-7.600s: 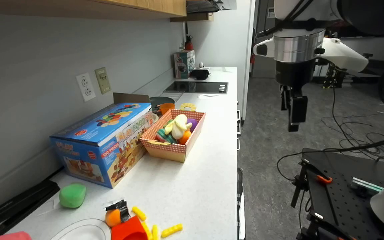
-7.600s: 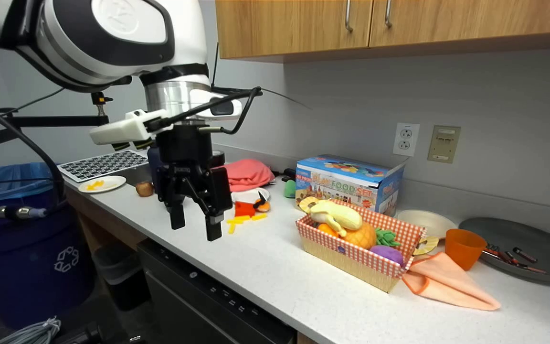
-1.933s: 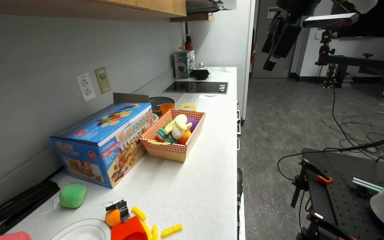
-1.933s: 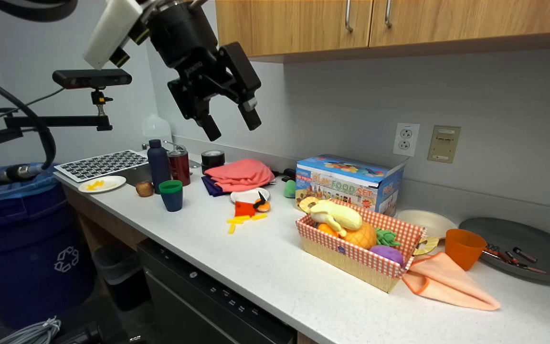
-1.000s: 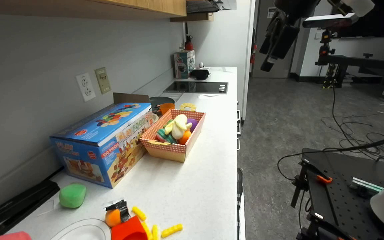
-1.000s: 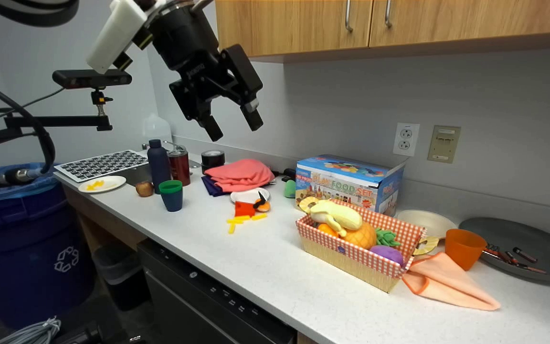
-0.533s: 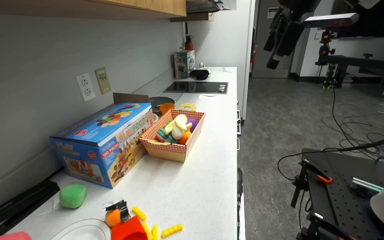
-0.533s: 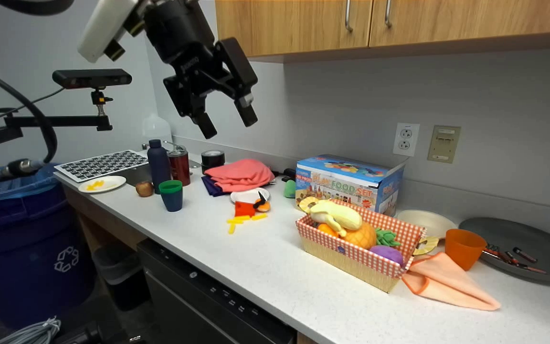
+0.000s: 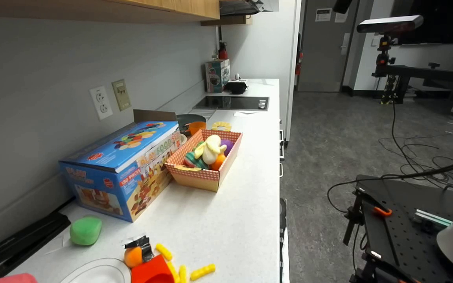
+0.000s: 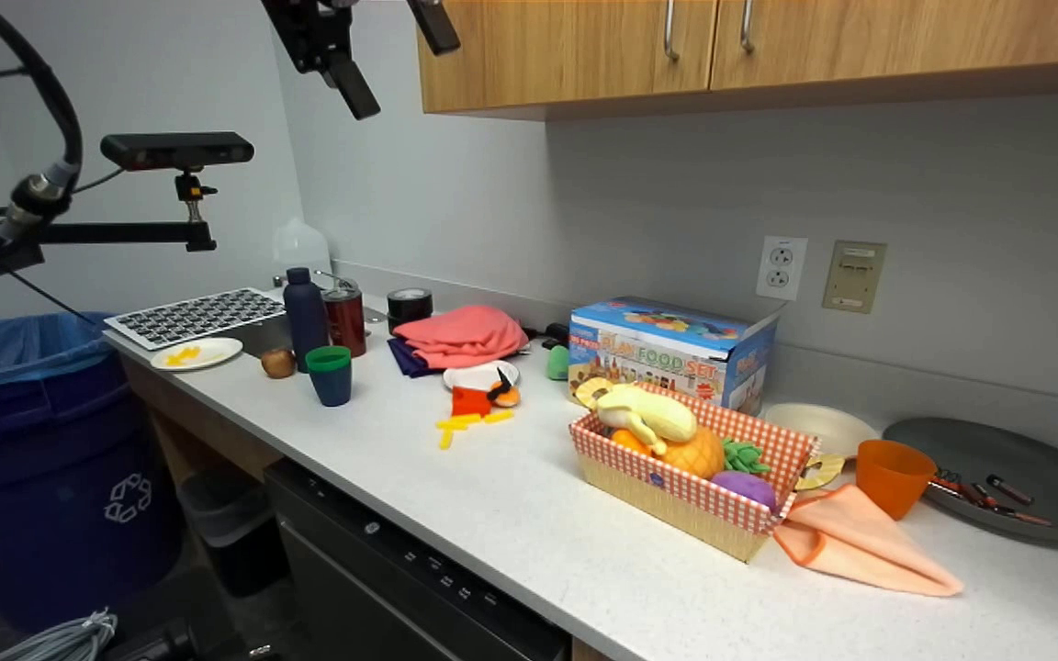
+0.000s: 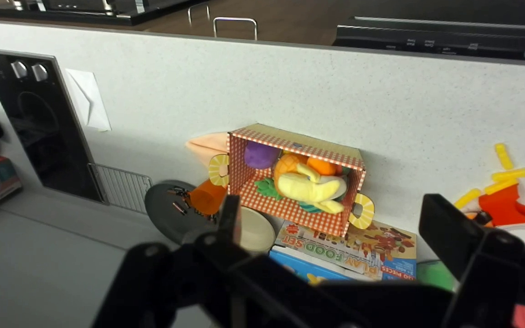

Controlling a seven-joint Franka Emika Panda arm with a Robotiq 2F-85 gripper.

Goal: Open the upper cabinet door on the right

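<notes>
Step in hand, as we judge: the approach, nothing yet grasped. We list, left to right in an exterior view:
Claw (image 10: 397,62): black, cut by the top edge, fingers (image 10: 352,89) parted, nothing between them.
Neighbouring door (image 10: 566,55): wooden; its left end lies behind one finger from this angle, gap unknown.
Handle (image 10: 747,26): upright metal bar near the left edge of the next item, untouched.
Upper cabinet door (image 10: 924,41): tan, plain, at upper right, lower part only, flush with its neighbour, so we take it for closed.
Next move, we judge: carry the claw rightward, set its fingers astride the handle, close and pull outward.
Views compared: we find blue bin (image 10: 33,427) and dark bottle (image 10: 305,312) in an exterior view, both wanting from the wrist view, as is the handle. In an exterior view a dark tip (image 9: 342,6), probably the claw's, is all we have of it; the wrist view gives both fingers, well apart against the table (image 11: 167,91).
</notes>
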